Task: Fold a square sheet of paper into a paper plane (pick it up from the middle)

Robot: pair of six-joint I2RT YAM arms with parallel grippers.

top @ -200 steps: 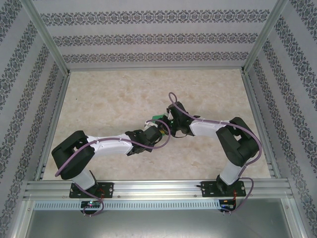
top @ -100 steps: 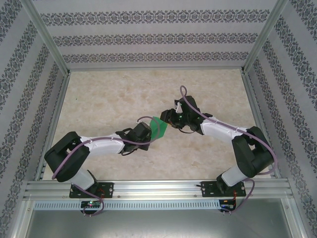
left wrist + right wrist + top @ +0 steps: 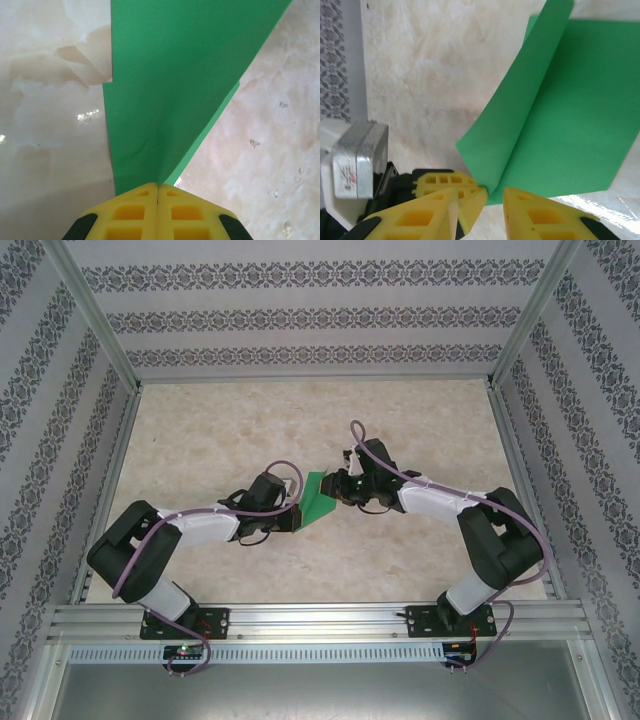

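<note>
Progress check, going by how things lie: the green paper (image 3: 318, 498) sits roughly mid-table (image 3: 220, 430) in the top view, strung between the two arms; the left gripper (image 3: 158, 186) is at its 8 o'clock and the right gripper (image 3: 481, 193) at its 2 o'clock. The left wrist view shows the left pincer pressed together right on the end of a crease, so it's clamped on the paper; the layers fan out from there toward 12 o'clock, with a small step along the 9 o'clock edge where they overlap. The right wrist view shows the right pincer's fingers apart, with the paper's near corner by the gap; one flap stands up off the flatter part along that crease. So I'd say picking it up is done and at least one fold is in; but it's a broad folded sheet, nowhere near a narrow pointed dart; I reckon the nose and wing folds are all left; can't tell if the far edge touches the table.
</note>
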